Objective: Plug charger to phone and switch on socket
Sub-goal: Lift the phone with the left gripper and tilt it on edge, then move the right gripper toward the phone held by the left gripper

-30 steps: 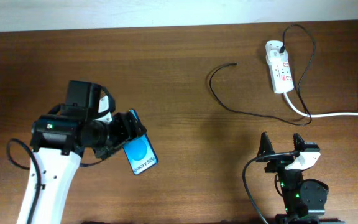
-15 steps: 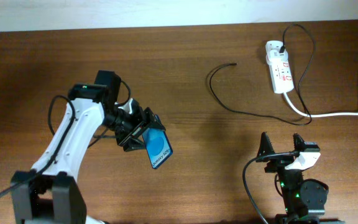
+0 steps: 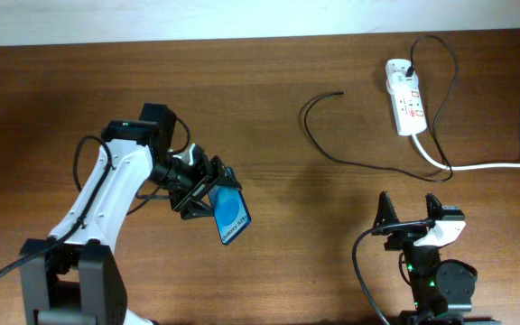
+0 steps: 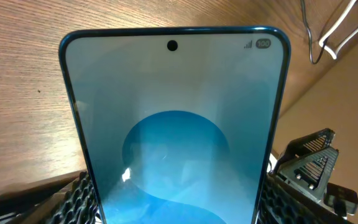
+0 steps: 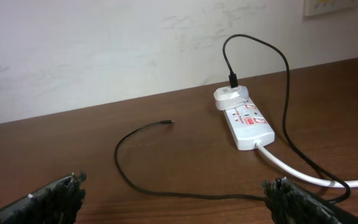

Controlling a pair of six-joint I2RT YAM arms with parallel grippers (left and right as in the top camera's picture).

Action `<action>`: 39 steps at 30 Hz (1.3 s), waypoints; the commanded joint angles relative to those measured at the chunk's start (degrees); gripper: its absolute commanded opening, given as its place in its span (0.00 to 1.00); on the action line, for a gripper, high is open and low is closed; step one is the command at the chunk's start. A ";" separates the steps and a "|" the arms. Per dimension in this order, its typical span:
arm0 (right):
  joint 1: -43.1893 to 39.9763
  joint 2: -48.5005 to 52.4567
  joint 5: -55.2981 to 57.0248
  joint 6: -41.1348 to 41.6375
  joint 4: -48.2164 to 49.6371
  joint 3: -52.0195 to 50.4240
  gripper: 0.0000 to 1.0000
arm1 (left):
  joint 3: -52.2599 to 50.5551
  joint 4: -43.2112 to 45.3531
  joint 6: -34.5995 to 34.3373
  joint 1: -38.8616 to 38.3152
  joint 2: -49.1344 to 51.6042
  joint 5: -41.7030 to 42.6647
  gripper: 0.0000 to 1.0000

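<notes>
Clearly, left pincer [image 3: 211, 189] clamps the phone [image 3: 233, 219] sideways.

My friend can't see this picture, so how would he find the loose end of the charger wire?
Find the white socket strip at the far right of the brown table. The thin black charger runs from it toward the table's middle, loops round and ends in a small plug tip lying on bare wood. It is skinny and black, unlike the thick white cord.

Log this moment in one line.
left gripper: holds blue-screened blue smartphone | right gripper: open, empty | thin black cable: tip unplugged
</notes>
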 commanded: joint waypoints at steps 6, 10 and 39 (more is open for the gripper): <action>0.31 -0.48 -1.31 0.48 -0.07 -0.42 0.98 | 0.31 -0.15 1.42 0.28 -0.07 2.56 0.29; 0.31 -0.22 -11.91 0.48 0.83 -0.42 0.99 | 0.31 -0.35 1.40 0.28 -0.07 2.56 0.29; 0.31 10.78 -43.10 40.09 1.29 0.70 0.94 | 0.31 9.81 -2.19 0.28 -0.07 -1.99 0.34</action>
